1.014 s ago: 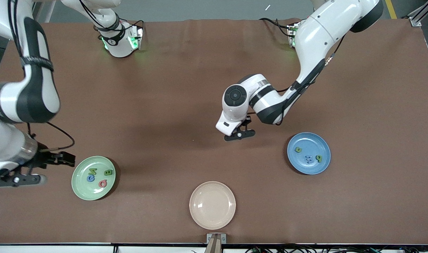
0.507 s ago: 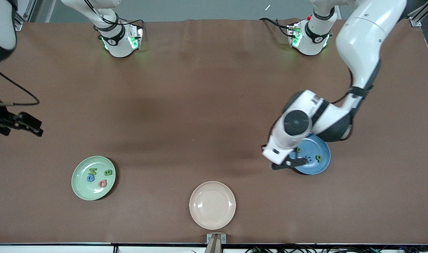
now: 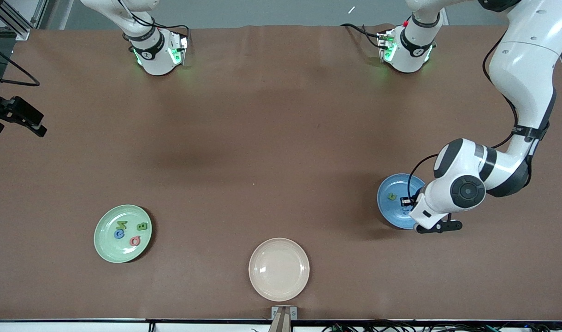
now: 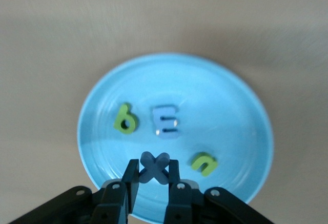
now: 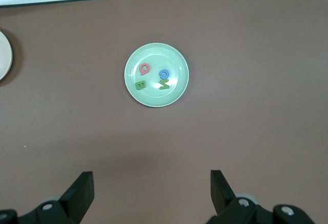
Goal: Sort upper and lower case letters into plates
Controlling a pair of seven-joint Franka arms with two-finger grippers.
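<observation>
Front view: table (image 3: 281,138) first, brown and wide, three plates along the camera edge. Green plate (image 3: 122,233) toward the right arm's end, carrying four letters: green M (image 3: 121,225), green B (image 3: 142,226), blue one (image 3: 119,234), red one (image 3: 134,240). Cream plate (image 3: 279,269) in the middle, bare. Blue plate (image 3: 399,198) toward the left arm's end, partly hidden under the left wrist.

Left gripper (image 4: 152,179) over the blue plate, pinching a blue x (image 4: 154,166) between its fingertips, x poking out some way above the plate floor. Already lying in that plate: green b (image 4: 126,119), pale blue E (image 4: 165,122), green n (image 4: 204,163), all just past the held x, apart from it.

Right gripper (image 5: 152,190) waiting high near the table's edge at the right arm's end, fingers spread wide, holding nothing.

Likely light, stiff little blocks, smooth enough to skid on glossy glaze; best pinched across flat opposite faces, as with the x now. Probably just a release left.
</observation>
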